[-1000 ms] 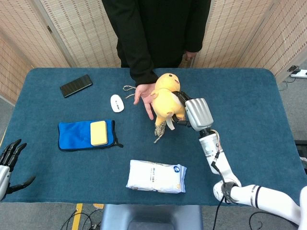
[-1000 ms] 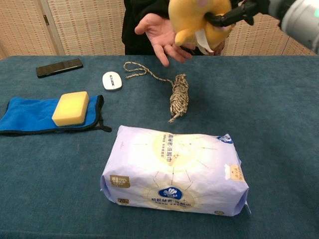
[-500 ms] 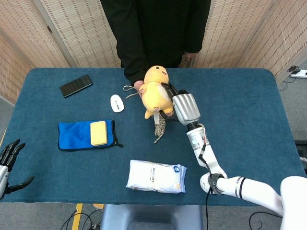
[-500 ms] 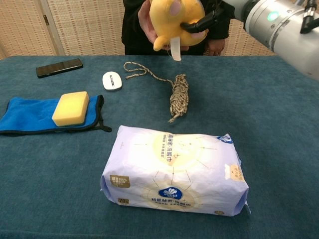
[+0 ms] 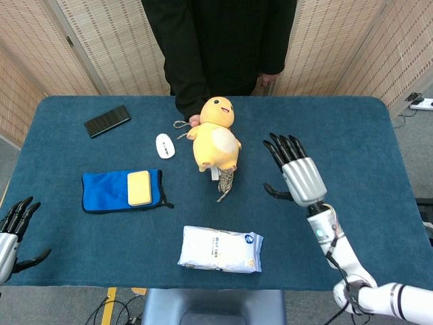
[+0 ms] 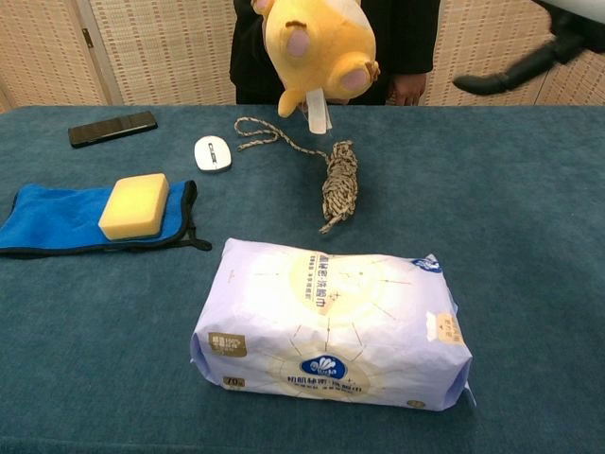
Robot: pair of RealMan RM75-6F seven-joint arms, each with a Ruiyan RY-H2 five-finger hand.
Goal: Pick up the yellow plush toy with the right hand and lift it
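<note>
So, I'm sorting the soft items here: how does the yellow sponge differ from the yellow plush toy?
The yellow sponge is a flat, plain, pale block lying on the blue cloth. The yellow plush toy is rounded, with a face and a white tag, and is held up off the table. The toy looks bigger. Both are yellow.

A yellow rectangular sponge point(image 5: 140, 187) is sitting on a blue folded cloth point(image 5: 108, 191), left of a white plastic tissue pack point(image 5: 220, 249); a black smartphone point(image 5: 107, 120) is lying behind them.
</note>
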